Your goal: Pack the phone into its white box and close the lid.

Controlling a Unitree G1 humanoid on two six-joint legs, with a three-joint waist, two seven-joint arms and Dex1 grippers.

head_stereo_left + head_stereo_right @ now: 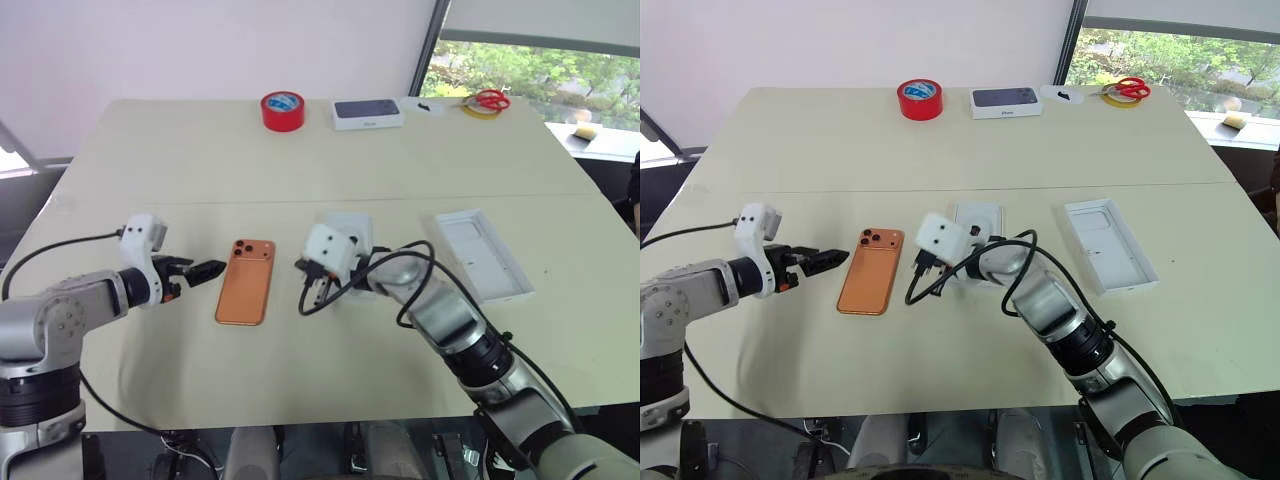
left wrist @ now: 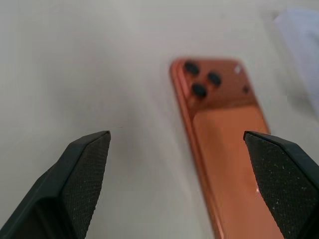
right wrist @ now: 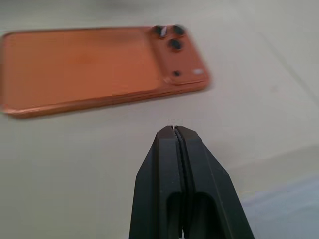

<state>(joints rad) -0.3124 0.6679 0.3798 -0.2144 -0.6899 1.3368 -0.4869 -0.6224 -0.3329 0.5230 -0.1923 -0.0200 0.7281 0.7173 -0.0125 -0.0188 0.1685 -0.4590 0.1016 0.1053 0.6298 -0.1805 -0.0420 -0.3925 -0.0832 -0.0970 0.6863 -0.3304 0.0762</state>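
Right now my left gripper (image 1: 207, 270) hangs just beside the phone's long left edge with its fingers (image 2: 84, 164) spread wide and nothing between them, low over the table (image 1: 300, 380). I read that as lining up to take the phone (image 1: 246, 281) by its long sides. That phone lies flat, back up, camera block at the far end, and it is my landmark. On the phone's other side my right gripper (image 3: 173, 130) has its two fingers pressed tight together, holding nothing, tip aimed at the phone's long edge, perhaps ready to nudge or steady it. Just beyond that wrist, right of the phone, a white piece (image 1: 978, 215) lies mostly hidden; I cannot tell whether it is the box or the lid. Further right of the phone sits a shallow white tray (image 1: 483, 254), open side up. Bare table rings the phone on its near and far ends, so both arms have room; the red tape roll (image 1: 283, 110) and the closed box (image 1: 367, 113) are well beyond it.
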